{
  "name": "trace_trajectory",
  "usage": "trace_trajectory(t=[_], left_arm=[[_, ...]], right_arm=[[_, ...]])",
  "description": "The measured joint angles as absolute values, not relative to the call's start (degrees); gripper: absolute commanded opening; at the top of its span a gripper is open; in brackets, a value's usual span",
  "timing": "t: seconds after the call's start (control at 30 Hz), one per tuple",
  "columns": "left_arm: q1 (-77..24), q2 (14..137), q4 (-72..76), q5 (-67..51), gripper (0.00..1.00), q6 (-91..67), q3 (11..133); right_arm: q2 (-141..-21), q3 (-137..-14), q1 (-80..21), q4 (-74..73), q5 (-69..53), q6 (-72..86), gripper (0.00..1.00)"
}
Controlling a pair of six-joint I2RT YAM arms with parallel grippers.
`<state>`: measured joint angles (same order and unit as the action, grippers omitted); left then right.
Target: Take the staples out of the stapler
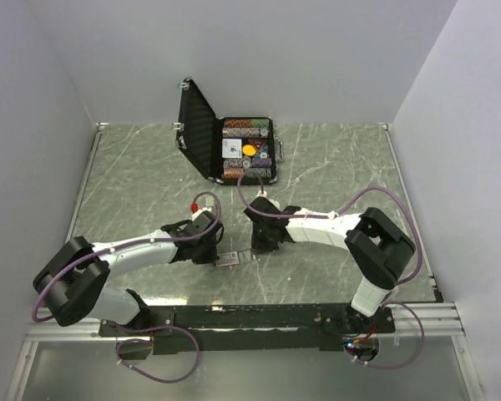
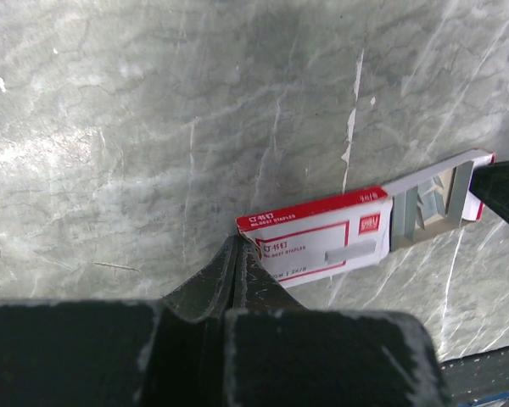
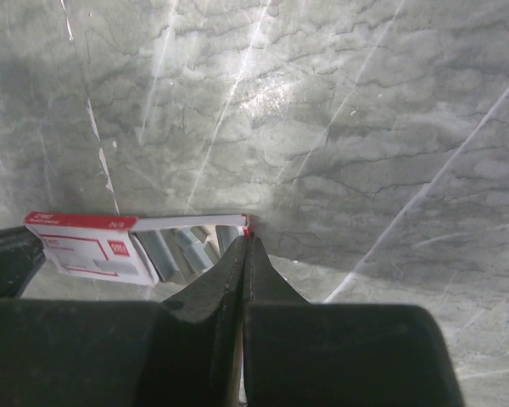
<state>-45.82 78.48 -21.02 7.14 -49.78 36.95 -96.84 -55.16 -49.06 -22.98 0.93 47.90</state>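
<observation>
A small red-and-white staple box (image 2: 322,242) lies half slid open between my two grippers, low over the table. Its inner tray holds several silvery strips of staples (image 2: 426,208), which also show in the right wrist view (image 3: 176,248). My left gripper (image 2: 236,248) is shut on the near corner of the box's sleeve. My right gripper (image 3: 247,241) is shut on the end of the pulled-out tray (image 3: 195,222). In the top view the box (image 1: 227,260) sits between the left gripper (image 1: 210,251) and the right gripper (image 1: 254,249). No stapler shows in any view.
An open black case (image 1: 234,149) with poker chips stands at the back middle of the marbled table (image 1: 334,167). White walls close in the table on the left, back and right. The arms' base rail (image 1: 259,317) runs along the near edge.
</observation>
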Motion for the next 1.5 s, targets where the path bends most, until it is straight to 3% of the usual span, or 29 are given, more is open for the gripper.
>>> trace_trajectory(t=[1.5], left_arm=[[-46.3,86.3,-15.7,4.7,0.01,-42.8,42.8]], right_arm=[[-99.3,-57.2,-48.8,-19.1,-4.6,38.6,0.00]])
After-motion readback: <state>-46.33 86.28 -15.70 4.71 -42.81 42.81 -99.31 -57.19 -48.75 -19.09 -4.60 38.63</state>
